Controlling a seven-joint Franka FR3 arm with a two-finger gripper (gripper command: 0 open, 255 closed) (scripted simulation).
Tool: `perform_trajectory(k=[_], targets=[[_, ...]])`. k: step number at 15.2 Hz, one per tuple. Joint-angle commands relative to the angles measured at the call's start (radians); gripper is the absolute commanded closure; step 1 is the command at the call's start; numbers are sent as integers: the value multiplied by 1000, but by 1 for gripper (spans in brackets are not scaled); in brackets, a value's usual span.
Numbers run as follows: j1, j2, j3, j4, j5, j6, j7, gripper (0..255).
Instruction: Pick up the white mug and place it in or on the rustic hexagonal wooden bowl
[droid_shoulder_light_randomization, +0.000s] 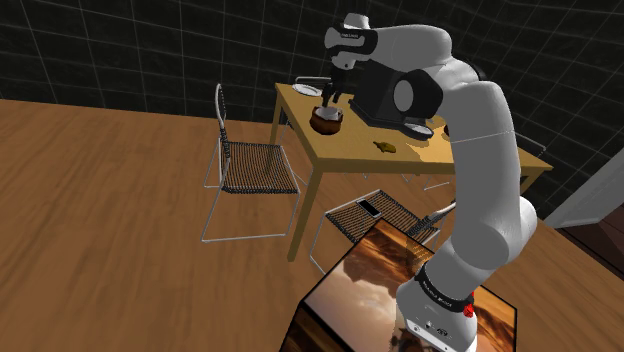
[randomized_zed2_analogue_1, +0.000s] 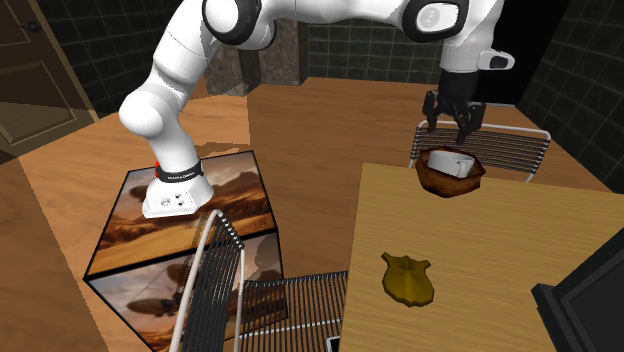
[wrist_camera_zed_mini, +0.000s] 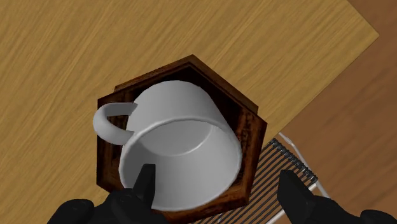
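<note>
mug (wrist_camera_zed_mini: 175, 114): white, grey shading inside. bowl (wrist_camera_zed_mini: 107, 162): dark brown, reddish grain on the rim. table (wrist_camera_zed_mini: 57, 57): light tan, fine straight grain. end effector (wrist_camera_zed_mini: 217, 183): all black. arm (droid_shoulder_light_randomization: 485, 130): white, dark joints, red dot near the base. chair (droid_shoulder_light_randomization: 258, 167): black wire-mesh seat, pale frame. small object (randomized_zed2_analogue_1: 407, 278) on the table: mustard ochre. stand (randomized_zed2_analogue_1: 215, 195): sepia landscape print. floor (droid_shoulder_light_randomization: 100, 220): mid-brown planks. walls (droid_shoulder_light_randomization: 120, 50): black, pale grid lines.

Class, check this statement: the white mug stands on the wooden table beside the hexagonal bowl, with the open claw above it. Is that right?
No. The white mug rests tilted inside the hexagonal bowl, not beside it, as the wrist view shows. The bowl is on the wooden table and the open claw is above the mug.
</note>
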Motion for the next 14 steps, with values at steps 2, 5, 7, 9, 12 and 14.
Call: perform_trajectory(k=[2,5,7,9,12,14], targets=[[0,0,0,0,0,0,0,0],[-14,-2,-2,101,-3,-100,9,0],[-20,2,-1,135,-3,-129,11,0],[-20,2,-1,135,-3,-129,11,0],[-20,2,-1,135,-3,-129,11,0],[-20,2,-1,135,-3,-129,11,0]])
